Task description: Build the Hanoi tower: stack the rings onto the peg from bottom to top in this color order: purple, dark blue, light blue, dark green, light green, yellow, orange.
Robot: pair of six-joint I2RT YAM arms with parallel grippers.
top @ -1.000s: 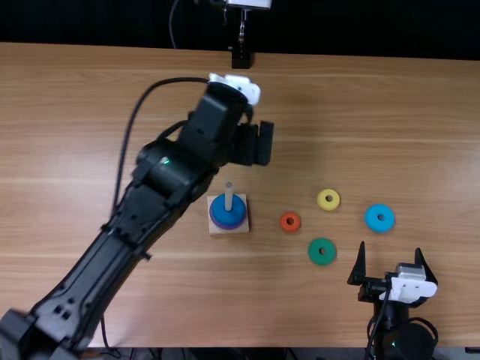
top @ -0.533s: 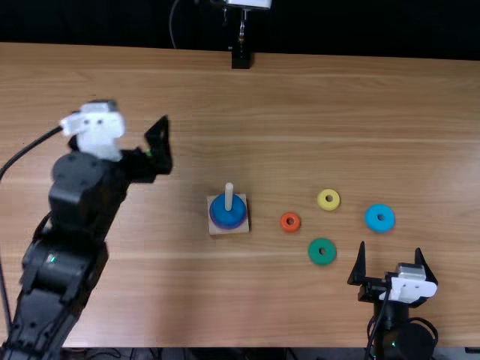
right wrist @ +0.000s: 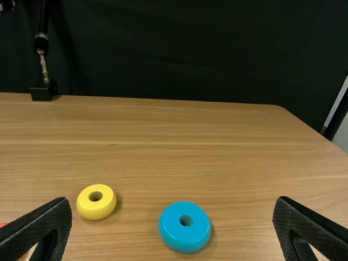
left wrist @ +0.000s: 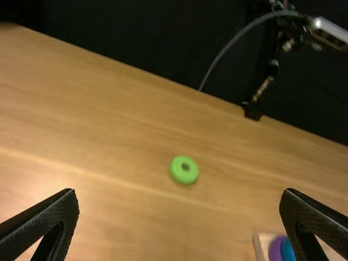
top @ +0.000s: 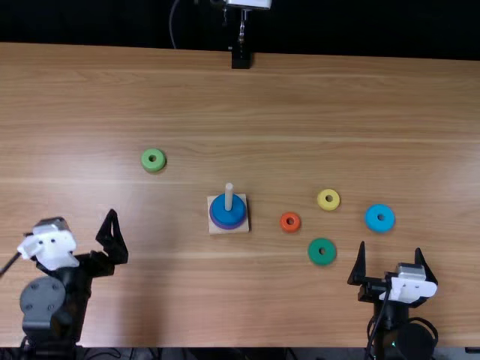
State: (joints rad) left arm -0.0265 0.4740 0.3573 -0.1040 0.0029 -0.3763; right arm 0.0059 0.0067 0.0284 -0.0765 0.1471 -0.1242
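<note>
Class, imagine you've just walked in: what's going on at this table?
Two robot arms are building a ring tower, but neither holds a ring: the black left gripper and black right gripper are open and empty. The pale upright peg on a square base carries a round purple ring with a dark blue ring on top. A light blue ring, dark green ring, light green ring, yellow ring and orange ring lie loose.

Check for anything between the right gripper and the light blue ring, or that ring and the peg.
Nothing visible stands between the right gripper and the light blue ring. Toward the peg, the yellow ring and orange ring lie either side of the path; lifted high, it should clear them.
</note>
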